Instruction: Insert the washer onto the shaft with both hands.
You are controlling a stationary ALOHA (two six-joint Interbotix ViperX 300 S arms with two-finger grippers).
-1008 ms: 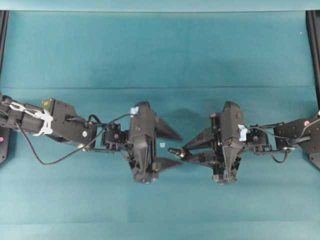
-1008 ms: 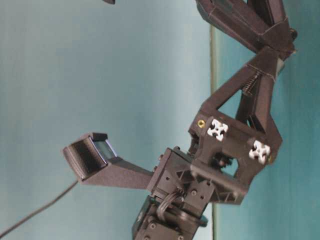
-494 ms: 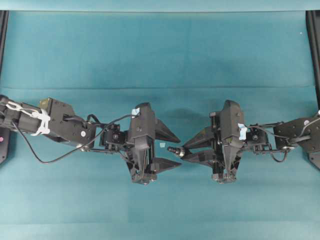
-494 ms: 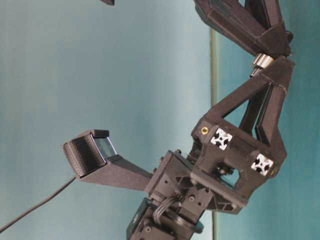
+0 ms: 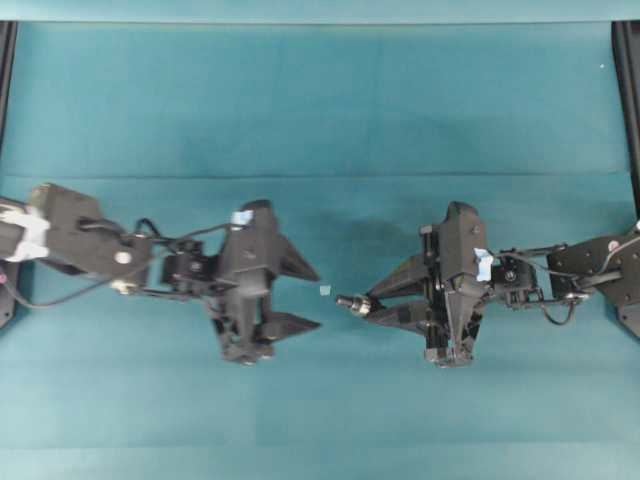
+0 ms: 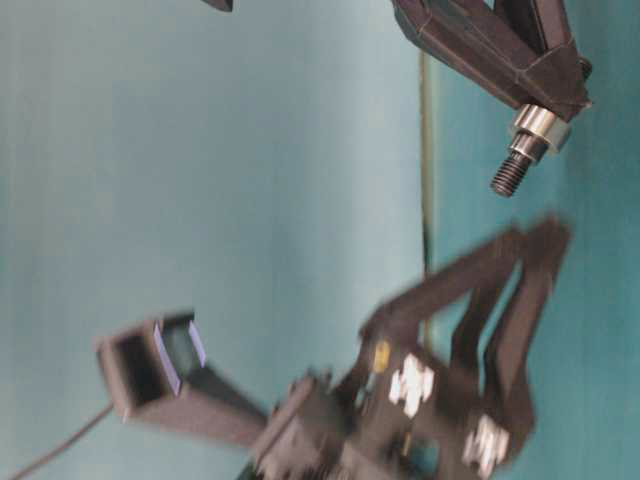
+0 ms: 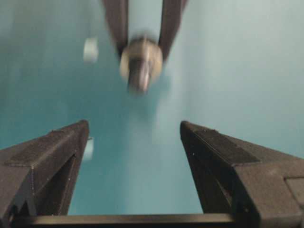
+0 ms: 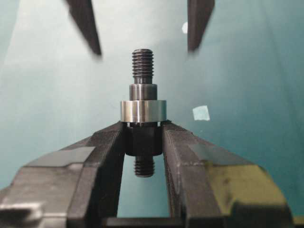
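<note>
The right wrist view showed the right gripper [image 8: 144, 142], a black two-finger claw, clamped on the small dark grey stepped metal shaft [image 8: 143, 85]. Its fingers [image 8: 110, 147] pinched the thicker dark section, the threaded tip pointed away from the camera, and a second threaded end hung between the fingers behind the grip. The thick shiny silver metal washer [image 8: 143, 111] sat around the shaft, resting right against the fingertips.

In the overhead view the right gripper [image 5: 372, 303] reached toward the middle of the teal cloth-covered table [image 5: 320, 110], the shaft [image 5: 349, 302] jutting leftward from its tip with the pale washer [image 5: 359, 305] showing just behind the dark end. The left gripper [image 5: 308, 298], also black and triangular, stood apart from the shaft with its jaws spread wide and nothing between them. A small pale tape scrap [image 5: 324, 290] lay on the cloth between the two grippers.

The table-level view showed the shaft [image 6: 513, 172] and washer [image 6: 540, 125] at the right gripper's tip, the blurred left gripper [image 6: 535, 232] beyond it, not touching. The left wrist view, blurred, showed wide-open fingers [image 7: 52, 156] facing the shaft [image 7: 139, 76].
</note>
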